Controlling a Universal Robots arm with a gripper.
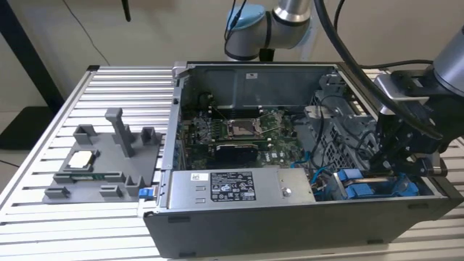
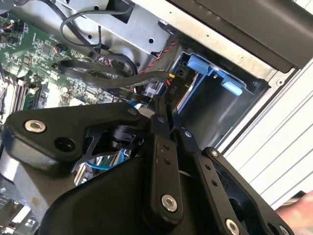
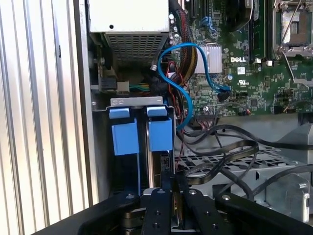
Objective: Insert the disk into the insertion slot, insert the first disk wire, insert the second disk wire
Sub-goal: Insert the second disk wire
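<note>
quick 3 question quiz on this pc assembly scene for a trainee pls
1. True or false: the tool is down inside the computer case, close to the insertion slot and its blue tabs.
2. In the first wrist view, what colour is the looped cable beside the motherboard? A red, B blue, C white.
3. Fill in: in the exterior view, the grey fixture tray lies on the table at the case's ___ side, by that view's own sides.

Key: 1 true; 2 B; 3 left.
</note>
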